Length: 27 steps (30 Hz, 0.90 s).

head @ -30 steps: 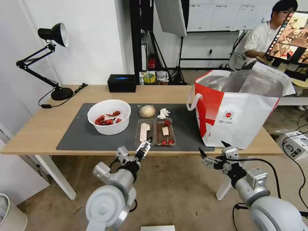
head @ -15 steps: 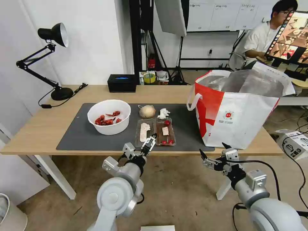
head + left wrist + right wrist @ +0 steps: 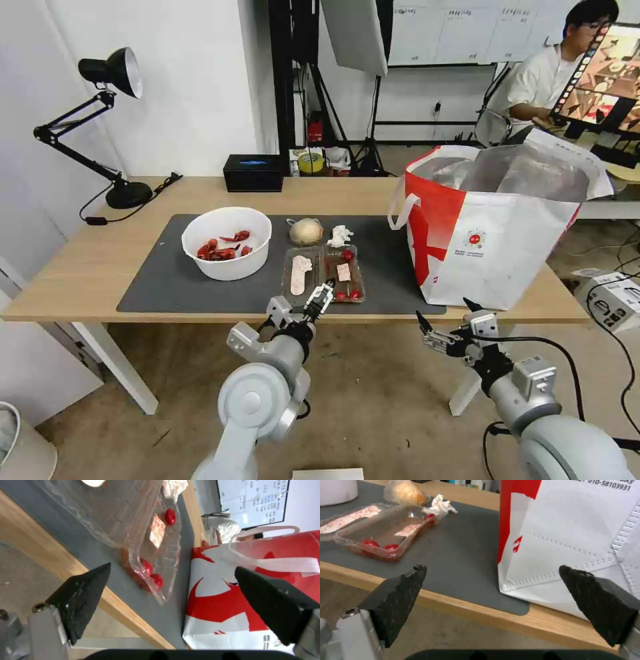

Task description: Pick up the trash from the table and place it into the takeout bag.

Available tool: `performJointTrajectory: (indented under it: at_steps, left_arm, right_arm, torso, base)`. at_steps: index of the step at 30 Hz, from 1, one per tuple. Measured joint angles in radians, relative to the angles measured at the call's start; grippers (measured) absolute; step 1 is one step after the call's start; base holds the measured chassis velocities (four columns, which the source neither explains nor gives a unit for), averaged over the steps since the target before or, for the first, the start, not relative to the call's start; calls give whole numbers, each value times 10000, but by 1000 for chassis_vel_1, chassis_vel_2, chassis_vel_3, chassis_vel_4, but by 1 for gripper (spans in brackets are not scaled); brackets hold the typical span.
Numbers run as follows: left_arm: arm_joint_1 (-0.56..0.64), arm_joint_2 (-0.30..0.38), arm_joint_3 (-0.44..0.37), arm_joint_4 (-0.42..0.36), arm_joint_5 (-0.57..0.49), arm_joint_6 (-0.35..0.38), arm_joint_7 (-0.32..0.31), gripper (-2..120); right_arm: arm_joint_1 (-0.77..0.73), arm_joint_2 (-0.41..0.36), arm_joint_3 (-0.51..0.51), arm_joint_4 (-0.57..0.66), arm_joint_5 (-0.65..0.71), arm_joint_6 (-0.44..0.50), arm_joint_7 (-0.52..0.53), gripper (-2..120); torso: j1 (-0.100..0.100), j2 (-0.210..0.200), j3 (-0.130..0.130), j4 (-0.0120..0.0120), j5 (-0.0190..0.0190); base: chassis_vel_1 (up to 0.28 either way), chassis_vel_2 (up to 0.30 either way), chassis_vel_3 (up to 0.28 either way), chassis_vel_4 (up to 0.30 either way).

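Observation:
On the dark mat (image 3: pixel 167 280) of the table (image 3: pixel 87 267) stand a white bowl (image 3: pixel 227 252) of red shells, a clear two-part tray (image 3: pixel 323 273) with red bits, a tan lump (image 3: pixel 306 231) and a crumpled tissue (image 3: pixel 340 235). The takeout bag (image 3: pixel 493 227) stands open at the table's right end. My left gripper (image 3: pixel 325 291) is open at the table's front edge, just short of the tray (image 3: pixel 133 517). My right gripper (image 3: pixel 443 309) is held open just in front of the front edge, above table height, near the bag's (image 3: pixel 573 530) front corner. Its wrist view takes in the tray (image 3: pixel 380 537) and the tissue (image 3: pixel 440 505).
A black desk lamp (image 3: pixel 110 73) stands at the table's back left and a black box (image 3: pixel 253 173) at the back edge. A cardboard box (image 3: pixel 610 300) lies on the floor to the right. Bare mat (image 3: pixel 463 555) separates the tray from the bag.
My left arm has reached forward and to the right, bringing its open gripper to the tray's near edge. The right gripper has barely shifted.

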<state>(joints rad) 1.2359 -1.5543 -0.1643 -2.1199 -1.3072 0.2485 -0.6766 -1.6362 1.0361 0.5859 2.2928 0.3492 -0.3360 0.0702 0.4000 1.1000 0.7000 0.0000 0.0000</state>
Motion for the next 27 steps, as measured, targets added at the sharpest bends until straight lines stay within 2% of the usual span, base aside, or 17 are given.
performJointTrajectory:
  at_steps: [10,27]
  left_arm:
    - [-314,-84,55,337,39,-68,-58,100]
    - [-787,10,-63,739,-201,-100,-551,100]
  right_arm:
    - [-31,38,3,-63,-14,14,-4,100]
    - [134,91,-177,-274,-87,17,-4,100]
  torso:
    - [0,0,0,0,0]
    - [-1,0,0,0,-1]
  base:
    - [0,0,0,0]
    - [0,0,0,0]
